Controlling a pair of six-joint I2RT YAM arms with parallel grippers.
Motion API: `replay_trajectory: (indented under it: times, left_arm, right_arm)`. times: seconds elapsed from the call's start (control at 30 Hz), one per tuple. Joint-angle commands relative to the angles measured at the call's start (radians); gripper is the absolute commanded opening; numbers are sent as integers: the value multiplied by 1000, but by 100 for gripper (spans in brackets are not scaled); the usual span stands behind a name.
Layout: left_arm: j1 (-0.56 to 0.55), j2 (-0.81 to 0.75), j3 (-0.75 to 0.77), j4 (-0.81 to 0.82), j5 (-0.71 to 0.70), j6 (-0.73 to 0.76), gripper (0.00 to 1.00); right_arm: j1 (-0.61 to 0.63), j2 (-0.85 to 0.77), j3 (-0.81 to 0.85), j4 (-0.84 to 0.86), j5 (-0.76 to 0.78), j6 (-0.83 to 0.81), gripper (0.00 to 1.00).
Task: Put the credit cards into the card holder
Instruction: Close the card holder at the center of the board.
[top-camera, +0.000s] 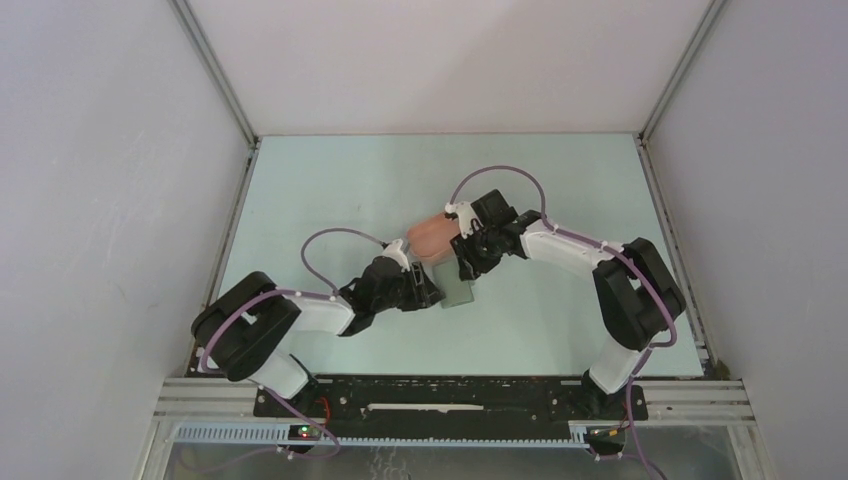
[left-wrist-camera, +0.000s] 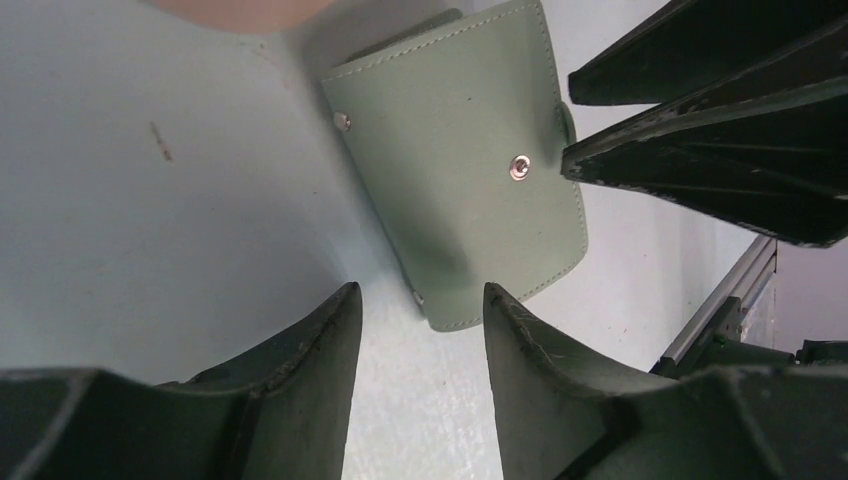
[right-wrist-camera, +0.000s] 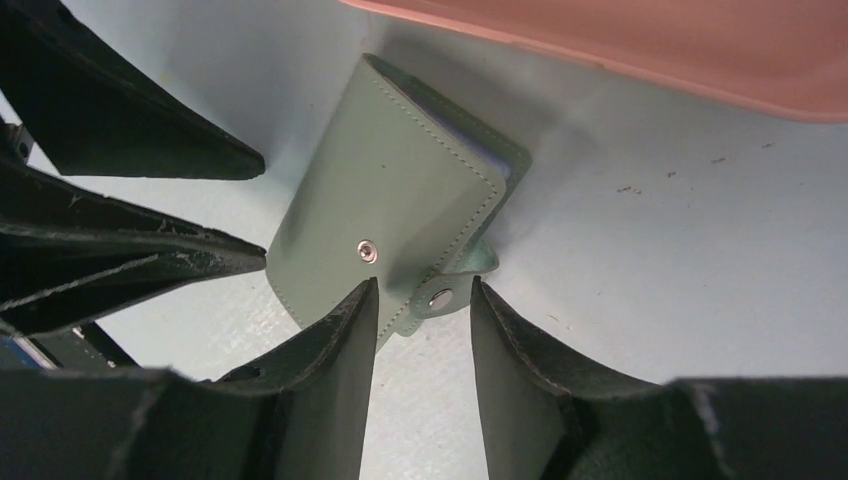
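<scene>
Okay, card holder: I see it folded shut and lying flat on the counter, near the middle, between my two pincers.
Holder details: grey-green outer face up, with pale stitching along the edges and a metal snap stud on it. The small tab with its own snap sticks out from one edge, unfastened.
Inside the fold: the right wrist view shows a pale bluish edge at the open side. I cannot tell whether it is a card or the lining.
Right pincer: fingers apart at a moderate gap, low over the counter. The tab and that corner of the holder lie just in front of the gap. I cannot tell whether either finger touches them.
Left pincer: fingers apart with nothing held. The holder's rounded corner sits just ahead of the gap, on the side opposite the right pincer.
Pincers together: they face each other across the holder, close but not touching. Each wrist view shows the other's dark fingers.
Pink tray: on the counter just beyond the holder, its rim showing at the top of both wrist views.
</scene>
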Motion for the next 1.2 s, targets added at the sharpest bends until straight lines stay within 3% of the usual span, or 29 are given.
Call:
replay_trajectory:
  times: [0.0,0.27,0.4,0.7,0.93,1.17]
  left_arm:
    - [-17,21,84,-48,-42,-29,53]
    - [-30,73,154,-158,-75,-31,50]
    - [-32,107,181,-177,-78,-32,48]
    - [-44,161,216,-181,-61,-46,38]
    - [-61,194,254,-192,-48,-64,32]
    - [-87,186,259,-101,18,-85,34]
  right_arm:
    - [10,20,23,3,44,23,47]
    - [20,16,31,-12,78,10,33]
    - [22,1,30,-17,89,0,22]
    - [18,-15,31,-25,80,-16,9]
    - [-5,-18,36,-25,120,-31,9]
    - [-19,-8,38,-24,119,-68,7]
